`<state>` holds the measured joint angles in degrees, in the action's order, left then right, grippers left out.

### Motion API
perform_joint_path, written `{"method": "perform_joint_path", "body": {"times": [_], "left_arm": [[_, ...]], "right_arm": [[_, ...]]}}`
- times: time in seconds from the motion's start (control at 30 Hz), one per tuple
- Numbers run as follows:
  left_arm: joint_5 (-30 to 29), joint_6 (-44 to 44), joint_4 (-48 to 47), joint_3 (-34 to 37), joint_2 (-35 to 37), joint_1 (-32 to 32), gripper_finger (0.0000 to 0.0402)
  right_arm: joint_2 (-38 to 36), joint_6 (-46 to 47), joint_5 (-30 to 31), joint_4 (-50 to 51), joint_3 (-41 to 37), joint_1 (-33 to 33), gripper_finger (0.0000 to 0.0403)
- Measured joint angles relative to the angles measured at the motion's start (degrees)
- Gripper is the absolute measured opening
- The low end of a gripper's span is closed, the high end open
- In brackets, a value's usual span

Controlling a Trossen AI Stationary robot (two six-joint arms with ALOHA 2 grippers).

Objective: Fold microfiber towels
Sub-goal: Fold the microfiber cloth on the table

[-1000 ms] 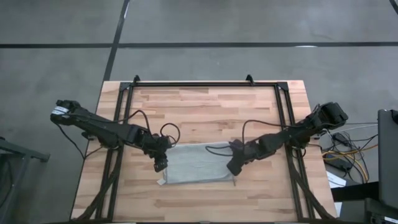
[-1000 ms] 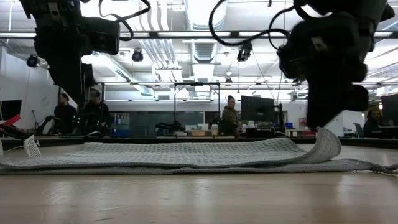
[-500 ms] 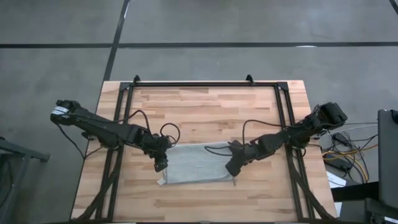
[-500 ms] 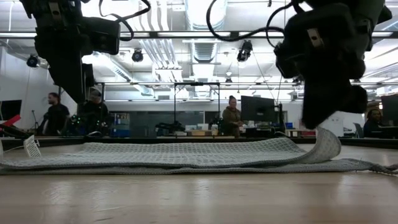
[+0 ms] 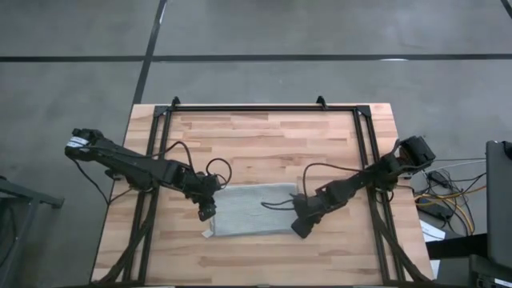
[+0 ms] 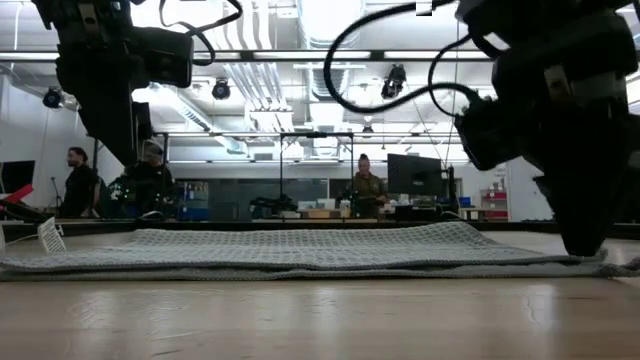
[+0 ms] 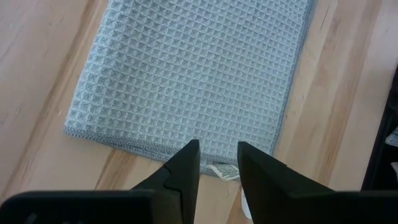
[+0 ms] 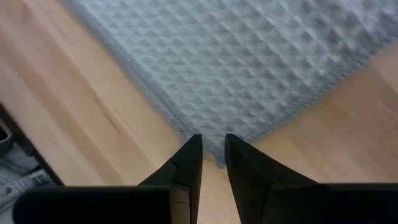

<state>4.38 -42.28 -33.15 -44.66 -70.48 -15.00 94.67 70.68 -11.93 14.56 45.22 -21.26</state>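
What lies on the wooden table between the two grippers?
In the high view, only the grey-green waffle-weave microfiber towel, lying flat, spans between the left gripper and the right gripper.

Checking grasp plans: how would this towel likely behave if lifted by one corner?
The towel lies flat and thin on the table, so it likely droops limply. Its waffle weave probably grips well. It looks light, so a push may bunch it.

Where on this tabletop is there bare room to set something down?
The far wooden tabletop between the black frame rail and the grey-green waffle cloth is bare. The near strip is narrower. Crowded: cloth ends, at left pincer and right pincer.
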Motion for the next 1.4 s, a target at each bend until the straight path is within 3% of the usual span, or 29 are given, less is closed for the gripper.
{"method": "perform_joint_path", "body": {"times": [0.33,0.53,0.83,1.0,1.2,1.4], "left_arm": [[0.0,0.0,0.1,0.0,0.0,0.0,0.0112],[-0.1,0.1,0.1,0.0,0.0,0.0,0.0112],[-3.2,0.3,0.0,0.0,0.0,0.0,0.0112],[-4.1,0.3,0.0,0.0,0.0,0.0,0.0112],[2.0,0.5,-2.3,0.0,0.0,0.0,0.0112],[1.9,0.4,-3.6,0.0,0.0,0.3,0.0112]], "right_arm": [[-0.2,-3.6,2.9,0.0,2.1,0.0,0.0059],[-0.9,-1.8,3.4,6.6,2.0,0.5,0.0058],[-1.3,-5.6,8.0,7.7,2.9,2.3,0.0057],[-1.3,-11.2,9.6,7.5,5.0,4.0,0.0056],[-1.3,-22.5,9.2,7.3,10.3,5.4,0.0056],[-1.3,-33.7,11.6,8.0,16.4,7.3,0.0057]]}}
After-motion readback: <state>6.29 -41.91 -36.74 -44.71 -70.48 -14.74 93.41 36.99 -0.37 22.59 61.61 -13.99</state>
